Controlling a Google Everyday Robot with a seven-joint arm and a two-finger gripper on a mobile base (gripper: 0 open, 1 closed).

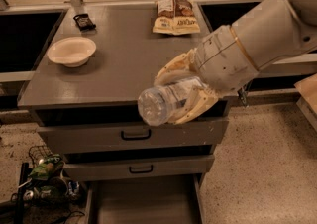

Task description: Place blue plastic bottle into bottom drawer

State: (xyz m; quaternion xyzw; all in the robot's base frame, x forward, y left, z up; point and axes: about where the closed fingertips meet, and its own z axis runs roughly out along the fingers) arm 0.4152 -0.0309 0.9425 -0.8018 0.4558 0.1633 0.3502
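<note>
Gripper (179, 94) is clamped across the mid-body of the blue plastic bottle (157, 104), one pale finger over the top and the other under it. The bottle lies nearly level, its round base pointing out past the front edge of the counter (119, 54), in the air in front of the top drawer (99, 139). The bottom drawer (143, 200) stands pulled out well below it.

I judge the bottle light and thin-walled — clear ribbed plastic that gives under a squeeze and would slide if held loosely. Whether it holds water I cannot tell. The ribbed middle looks like the right place to hold, since the ribs stiffen the wall and give purchase; the smooth base would slip. It should survive a short drop, but it would likely roll on the flat drawer floor.
</note>
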